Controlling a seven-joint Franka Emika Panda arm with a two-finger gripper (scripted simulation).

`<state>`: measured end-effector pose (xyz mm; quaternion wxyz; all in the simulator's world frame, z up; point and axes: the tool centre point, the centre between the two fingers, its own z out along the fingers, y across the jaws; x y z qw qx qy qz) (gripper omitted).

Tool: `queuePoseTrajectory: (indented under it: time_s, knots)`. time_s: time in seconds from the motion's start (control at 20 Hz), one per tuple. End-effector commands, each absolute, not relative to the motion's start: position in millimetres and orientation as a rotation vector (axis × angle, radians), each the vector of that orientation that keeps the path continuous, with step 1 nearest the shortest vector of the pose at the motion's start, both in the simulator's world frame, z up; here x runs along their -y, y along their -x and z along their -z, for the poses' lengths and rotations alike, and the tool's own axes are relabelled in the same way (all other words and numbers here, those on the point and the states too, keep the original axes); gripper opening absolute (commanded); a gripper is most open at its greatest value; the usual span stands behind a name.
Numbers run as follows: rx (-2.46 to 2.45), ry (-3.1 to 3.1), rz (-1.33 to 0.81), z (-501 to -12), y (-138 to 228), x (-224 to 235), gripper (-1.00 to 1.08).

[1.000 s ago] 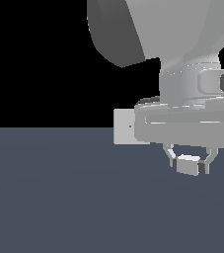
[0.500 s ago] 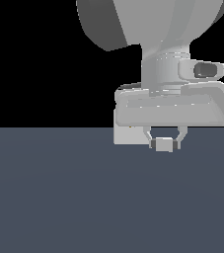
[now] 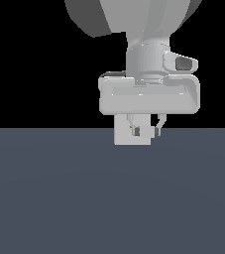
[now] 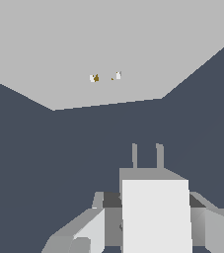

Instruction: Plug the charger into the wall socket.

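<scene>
Outside first: the arm hangs from above with its gripper (image 3: 144,130) low over the dark grey floor (image 3: 84,198), right in front of the wall socket (image 3: 121,138). That upright white plate shows only below and to the exterior view's left of the hand, its top hidden by the wide grey hand body. The two fingers (image 3: 132,123) angle downward with a small gap between them, and the charger (image 3: 144,131) sits in that gap, hard to separate from the white plate behind it. The floor on both sides of the plate is open.

Now the wrist view: the charger (image 4: 155,215) fills the near foreground as a pale block clamped between the fingers (image 4: 86,232), jaws closed down to its width. Two thin prongs stick out of its far end, and its long axis runs along them, pointing at the socket (image 4: 103,44). The plate spreads wide ahead, tilted in the picture, with small orange and white marks near its centre. Dark floor still separates the prong tips from the plate's near edge.
</scene>
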<state>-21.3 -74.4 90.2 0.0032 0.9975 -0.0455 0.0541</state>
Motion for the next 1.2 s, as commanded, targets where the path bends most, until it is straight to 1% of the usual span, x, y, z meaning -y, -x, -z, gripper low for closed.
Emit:
queuePoseTrajectory:
  time_s: [0.0,0.3,0.75,1.15]
  knots:
    - [0.067,-3.133,-0.169,-94,19,68,-1.00]
    - [-0.025,-3.137,-0.168,-100,18,60,-1.00]
    - [-0.034,-3.138,-0.167,-100,17,59,-1.00]
    - [-0.034,-3.138,-0.167,-100,0,59,-1.00]
